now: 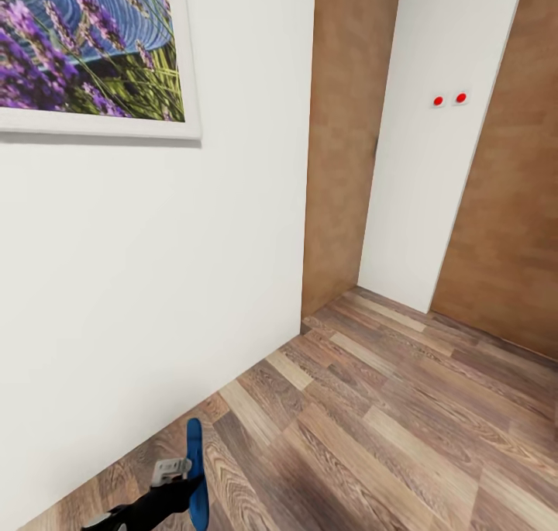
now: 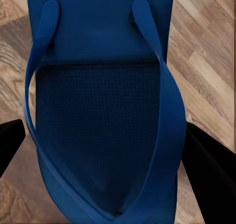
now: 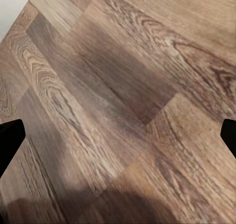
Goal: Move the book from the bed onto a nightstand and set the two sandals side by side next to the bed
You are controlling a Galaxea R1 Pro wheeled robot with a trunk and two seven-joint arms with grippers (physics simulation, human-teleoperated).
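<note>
while the left gripper (image 2: 105, 150) clamps one blue sandal (image 2: 103, 111) across its sole, it looks light and floppy. the right gripper (image 3: 118, 135) hangs spread, empty, over the wood floor (image 3: 128, 86).

Home interior, room corner or hallway. White wall (image 1: 155, 283) bearing framed lavender picture (image 1: 93, 46) up and ahead of left claw (image 1: 182, 481). Wood-plank floor (image 1: 372, 422) lying under claw, running ahead to brown wooden panels (image 1: 345, 128) flanking white wall strip with two red-dotted switches (image 1: 449, 98).
</note>
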